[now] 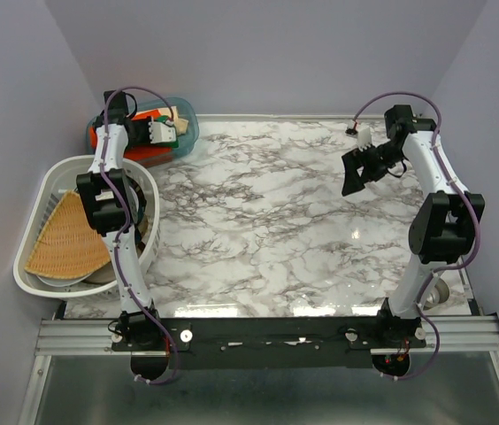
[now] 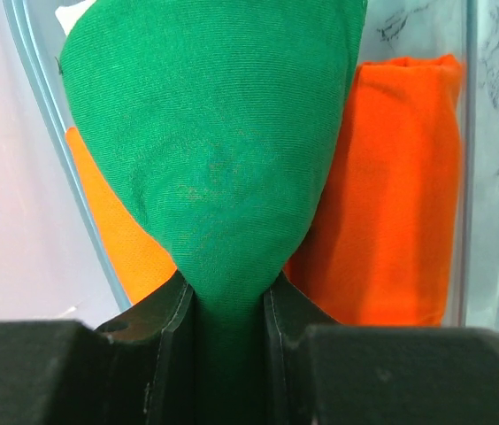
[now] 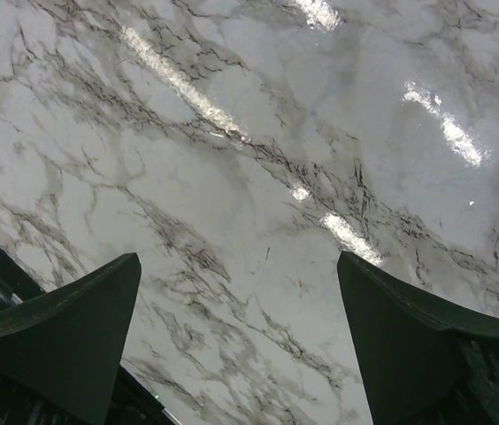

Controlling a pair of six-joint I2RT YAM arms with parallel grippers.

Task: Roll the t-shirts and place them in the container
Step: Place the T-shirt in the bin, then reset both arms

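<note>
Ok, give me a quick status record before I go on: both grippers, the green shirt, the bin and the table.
left gripper: shut on the green t-shirt, reaching into the clear bin
green t-shirt: bunched in the left gripper, not yet on the table
clear bin: at the table's far left corner; orange cloth also inside
right gripper: open, holding nothing, above bare marble table
white basket: left of the table, tan woven item inside

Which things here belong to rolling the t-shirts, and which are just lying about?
Belong: green t-shirt, clamped in left gripper; orange cloth in clear bin; right gripper, open over table.
Lying about: white basket; woven mat inside it.
</note>
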